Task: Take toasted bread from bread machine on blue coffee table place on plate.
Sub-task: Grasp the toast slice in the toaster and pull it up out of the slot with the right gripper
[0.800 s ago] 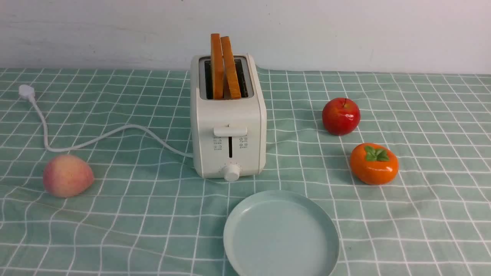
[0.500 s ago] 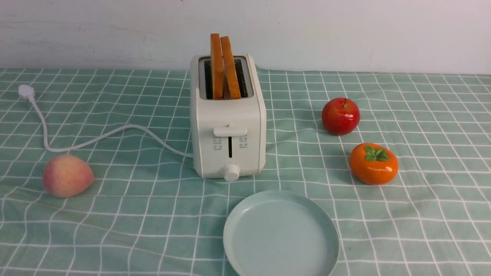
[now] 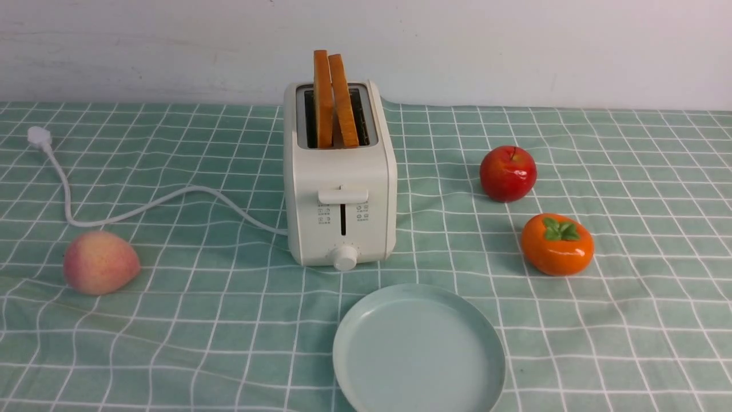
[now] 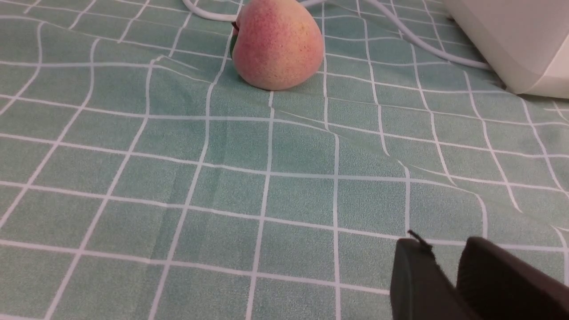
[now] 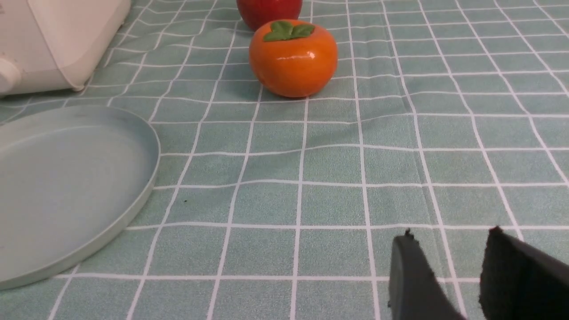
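Nothing has moved since the earlier frames: both toast slices (image 3: 334,97) stand in the toaster (image 3: 340,183), with the plate (image 3: 417,349) empty in front. Left gripper (image 4: 444,243) (jaws seemingly just parted) and right gripper (image 5: 451,233) (jaws apart) hold nothing, so the approach has not begun. Next, raise one gripper to a slice's protruding top.

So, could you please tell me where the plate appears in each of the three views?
Front view: the plate lies low in the centre, just in front of the bread machine.
Left wrist view: not in it; only the bread machine's corner shows.
Right wrist view: cut off at the edge, near the bread machine and the persimmon.
Shared landmark: the bread machine.
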Action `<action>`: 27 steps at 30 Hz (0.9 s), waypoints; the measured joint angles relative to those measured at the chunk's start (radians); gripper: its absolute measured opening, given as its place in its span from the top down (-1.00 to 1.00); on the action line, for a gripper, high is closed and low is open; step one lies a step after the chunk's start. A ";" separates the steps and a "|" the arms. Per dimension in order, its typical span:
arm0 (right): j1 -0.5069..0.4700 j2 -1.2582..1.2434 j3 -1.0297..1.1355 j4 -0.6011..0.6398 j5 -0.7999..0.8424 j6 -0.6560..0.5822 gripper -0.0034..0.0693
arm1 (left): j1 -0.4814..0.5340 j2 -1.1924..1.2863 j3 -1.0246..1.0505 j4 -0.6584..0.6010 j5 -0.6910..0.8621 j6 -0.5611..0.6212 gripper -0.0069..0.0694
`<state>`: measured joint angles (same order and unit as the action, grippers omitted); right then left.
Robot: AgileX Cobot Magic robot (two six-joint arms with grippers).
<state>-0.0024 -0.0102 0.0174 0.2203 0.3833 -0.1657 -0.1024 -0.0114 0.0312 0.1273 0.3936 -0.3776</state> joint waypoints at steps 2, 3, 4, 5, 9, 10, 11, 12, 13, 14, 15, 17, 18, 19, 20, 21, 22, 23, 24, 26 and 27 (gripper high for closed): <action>0.000 0.000 0.000 0.000 0.000 0.000 0.25 | 0.000 0.000 0.000 0.000 0.000 0.000 0.45; 0.000 0.000 0.000 0.000 0.000 0.000 0.25 | 0.000 0.000 0.000 0.000 0.000 0.000 0.45; 0.000 0.000 0.000 0.000 0.000 0.000 0.25 | 0.000 0.000 0.000 0.000 0.000 0.000 0.45; 0.000 0.000 0.000 0.000 0.000 0.000 0.25 | 0.000 0.000 0.000 0.000 0.000 0.000 0.45; 0.000 0.000 0.000 0.000 0.000 0.000 0.25 | 0.000 0.000 0.000 0.000 0.000 0.000 0.45; 0.000 0.000 0.000 0.001 -0.002 0.000 0.25 | 0.000 0.000 0.000 0.000 0.000 0.000 0.45; 0.000 0.000 0.000 0.002 -0.006 0.000 0.25 | 0.000 0.000 0.000 0.000 0.000 0.000 0.45; 0.000 0.000 0.001 0.003 -0.022 0.000 0.25 | 0.000 0.000 0.000 0.000 0.000 0.000 0.45; 0.000 0.000 0.002 0.003 -0.029 0.000 0.25 | 0.000 0.000 0.000 0.000 0.000 0.000 0.45; 0.000 0.000 0.007 0.003 -0.062 0.000 0.25 | 0.000 0.000 0.000 0.001 0.000 0.000 0.45; 0.000 0.000 0.007 0.003 -0.095 0.000 0.25 | 0.000 0.000 0.000 0.008 -0.002 0.000 0.45; 0.000 0.000 0.007 0.003 -0.189 0.000 0.25 | 0.000 0.000 0.000 0.031 -0.028 0.000 0.45; 0.000 0.000 0.007 0.003 -0.241 0.000 0.25 | 0.000 0.000 0.000 0.037 -0.051 0.000 0.45; 0.000 0.000 0.007 0.003 -0.291 0.000 0.25 | 0.000 0.000 0.000 0.039 -0.076 0.000 0.45; 0.000 0.000 0.007 0.003 -0.301 0.000 0.25 | 0.000 0.000 0.000 0.040 -0.091 0.000 0.45; 0.000 0.000 0.007 0.003 -0.378 0.000 0.25 | 0.000 0.000 0.000 0.045 -0.157 0.000 0.44; 0.000 0.000 0.007 0.003 -0.406 0.000 0.25 | 0.000 0.000 0.000 0.046 -0.195 0.000 0.44; 0.000 0.000 0.007 0.003 -0.431 0.000 0.25 | 0.000 0.000 0.000 0.046 -0.232 0.000 0.44; 0.000 0.000 0.007 0.003 -0.462 0.000 0.25 | 0.000 0.000 0.000 0.047 -0.294 0.000 0.44; 0.000 0.000 0.007 0.003 -0.492 0.000 0.25 | 0.000 0.000 0.000 0.047 -0.367 0.000 0.44; 0.000 0.000 0.007 0.003 -0.494 0.000 0.25 | 0.000 0.000 0.000 0.047 -0.367 0.000 0.44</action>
<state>-0.0024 -0.0102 0.0246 0.2230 -0.1105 -0.1657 -0.1024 -0.0114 0.0312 0.1741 0.0262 -0.3776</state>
